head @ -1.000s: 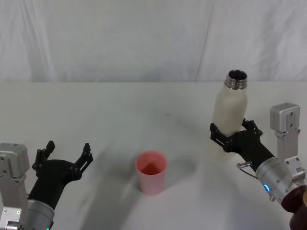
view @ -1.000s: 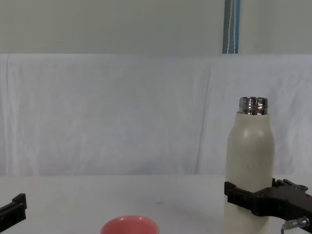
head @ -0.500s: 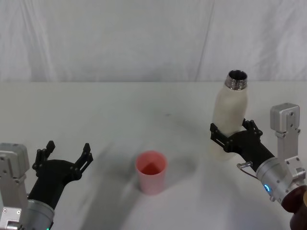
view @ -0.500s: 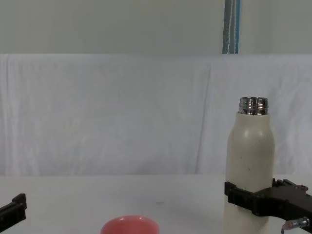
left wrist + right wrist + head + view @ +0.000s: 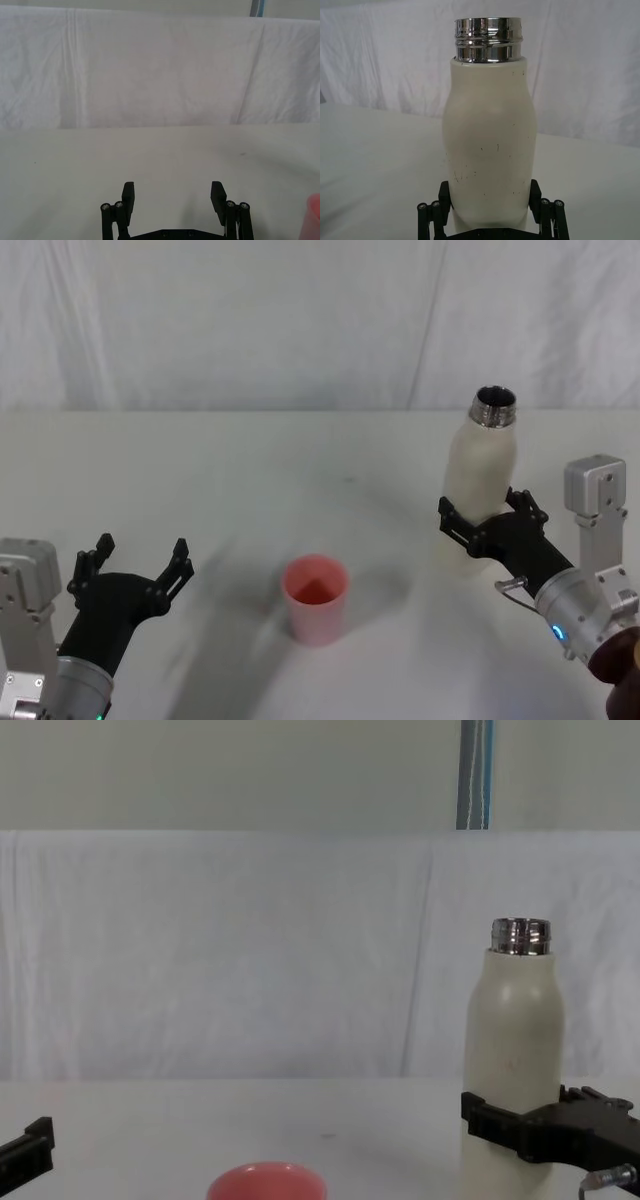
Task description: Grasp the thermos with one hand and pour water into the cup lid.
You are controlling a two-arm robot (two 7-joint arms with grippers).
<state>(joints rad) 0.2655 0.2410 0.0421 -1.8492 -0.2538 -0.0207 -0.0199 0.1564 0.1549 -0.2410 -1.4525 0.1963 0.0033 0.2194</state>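
Note:
The cream-white thermos (image 5: 480, 475) stands upright at the right of the table, its open steel neck on top. My right gripper (image 5: 482, 512) holds its lower body, one black finger pressed against each side; the right wrist view shows the thermos (image 5: 490, 135) filling the gap of that gripper (image 5: 490, 192). In the chest view the thermos (image 5: 513, 1040) rises above the same gripper (image 5: 520, 1115). The pink cup lid (image 5: 316, 598) sits upright near the table's middle front, left of the thermos. My left gripper (image 5: 140, 555) rests open at the front left, holding nothing.
A white cloth covers the table (image 5: 250, 470) and hangs as a backdrop behind it. Bare cloth lies between the cup lid and the thermos. The cup lid's edge (image 5: 315, 217) shows beside the open left gripper (image 5: 173, 192).

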